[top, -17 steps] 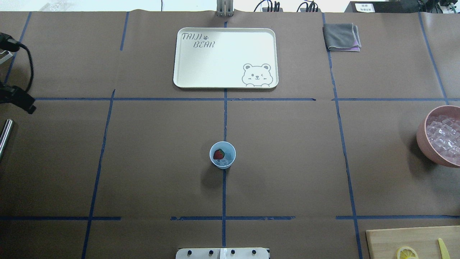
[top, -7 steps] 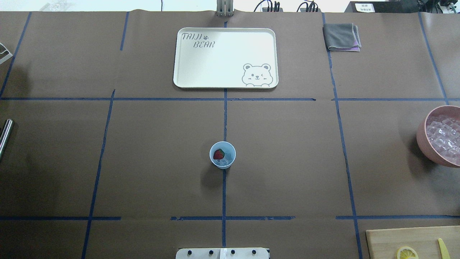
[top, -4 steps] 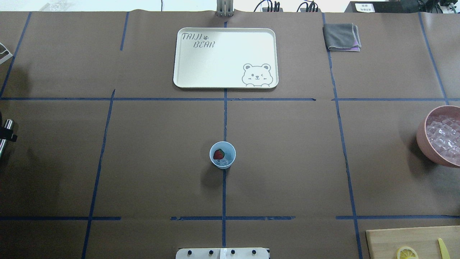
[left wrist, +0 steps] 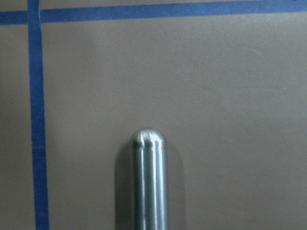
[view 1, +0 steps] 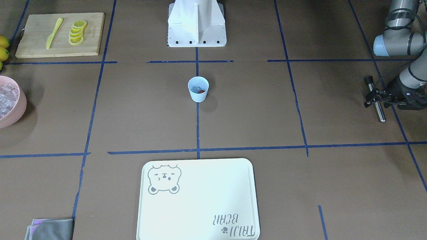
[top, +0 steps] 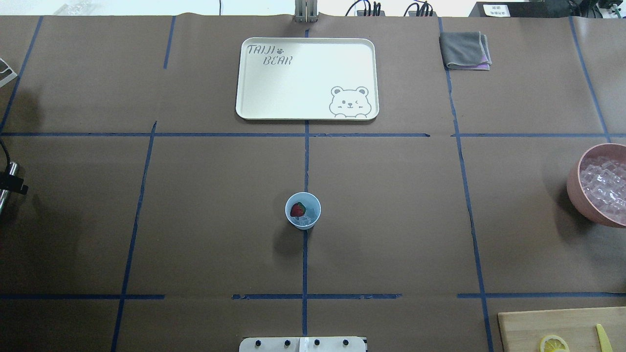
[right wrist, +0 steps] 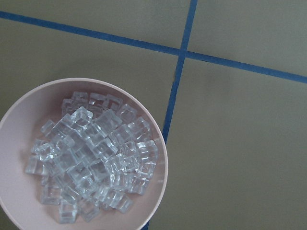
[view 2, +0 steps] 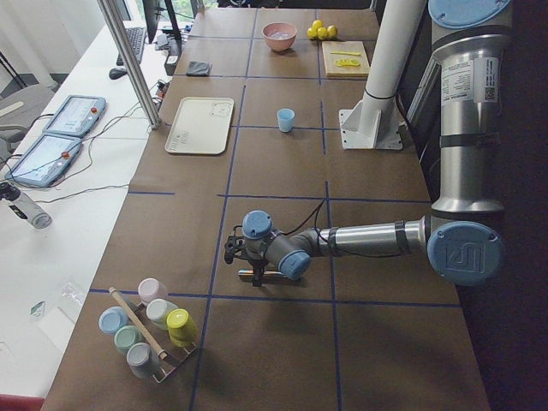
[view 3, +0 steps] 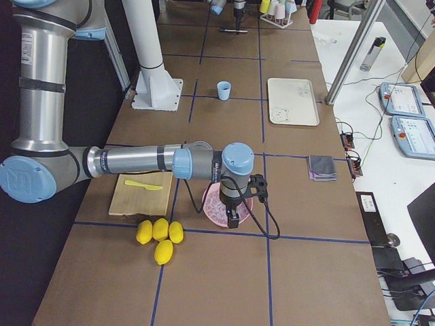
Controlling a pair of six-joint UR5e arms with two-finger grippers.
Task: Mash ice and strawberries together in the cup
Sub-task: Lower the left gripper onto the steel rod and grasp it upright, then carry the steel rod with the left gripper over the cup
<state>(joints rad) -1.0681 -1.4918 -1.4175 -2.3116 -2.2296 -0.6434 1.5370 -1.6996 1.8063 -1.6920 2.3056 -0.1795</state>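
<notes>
Two words, "TAIJI BEAR", are showing on the cream rectangular tray (top: 313, 73); the left claw (view 1: 376, 99) is straddling a shiny steel rod (view 1: 380, 112), grip unclear.

Even bright lighting, soft shadows, sharp focus.

One cup (view 1: 198, 96) is standing mid-desk, holding one strawberry (top: 297, 210) and a few ice cubes (top: 307, 221) that are too jumbled to count. One pink bowl (top: 573, 188) is sitting at the desk's right end, carrying dozens of loose cubes (right wrist: 91, 158). One tray (top: 307, 78) and one folded cloth (top: 464, 50) are lying along the operators' edge. One cutting board (view 1: 40, 40) is lying at the robot-side right corner, bearing one yellow knife (view 1: 54, 32) and about five overlapping lemon slices (view 1: 76, 32). Four whole lemons (view 3: 160, 229) are lying beside it. One metal rod (view 1: 378, 106) is showing near the left end. At the left end itself, six pastel containers (view 2: 180, 324) are sitting in one rack with one wooden stick (view 2: 139, 325).
</notes>
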